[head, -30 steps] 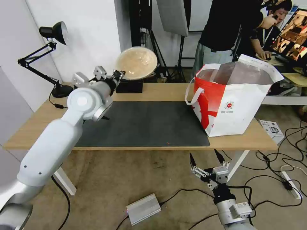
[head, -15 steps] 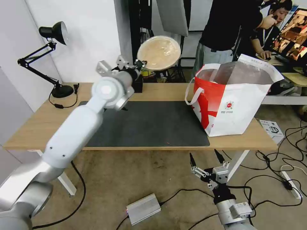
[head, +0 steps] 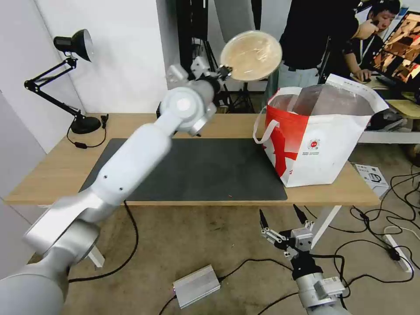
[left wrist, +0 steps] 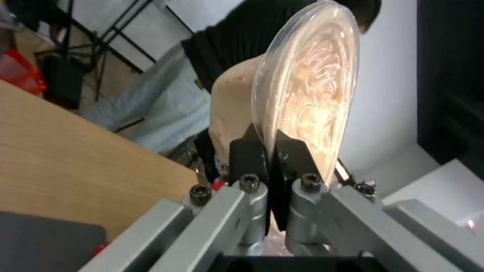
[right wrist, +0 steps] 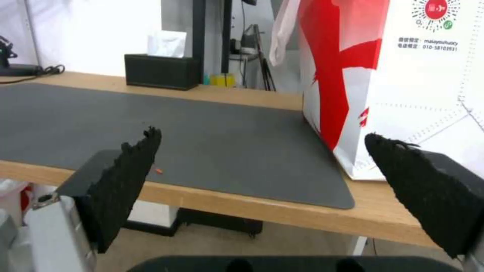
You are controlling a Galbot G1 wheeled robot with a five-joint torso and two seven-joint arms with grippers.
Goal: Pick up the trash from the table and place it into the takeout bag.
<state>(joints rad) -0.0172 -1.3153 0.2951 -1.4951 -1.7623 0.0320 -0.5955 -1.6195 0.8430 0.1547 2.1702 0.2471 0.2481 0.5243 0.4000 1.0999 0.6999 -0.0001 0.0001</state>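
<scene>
White wall [head: 118, 52] behind the desk, plain. Black articulated desk lamp [head: 72, 43], shade raised, round base on the far corner of the wood top. Black tripod legs [head: 243, 98] and dark stands at the back. Lit monitor [head: 400, 48] on a neighbouring desk. Brownish carpet floor [head: 183, 245], scuffed. Silver metal box [head: 196, 286] on the floor, black cables [head: 385, 218] trailing, white power strip [head: 397, 253], small white carton [head: 371, 178].

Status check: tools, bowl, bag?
Left tool shut on bowl rim, held high beside bag. Right tool open, parked in front of table edge. Bag mouth open, unobstructed.
</scene>
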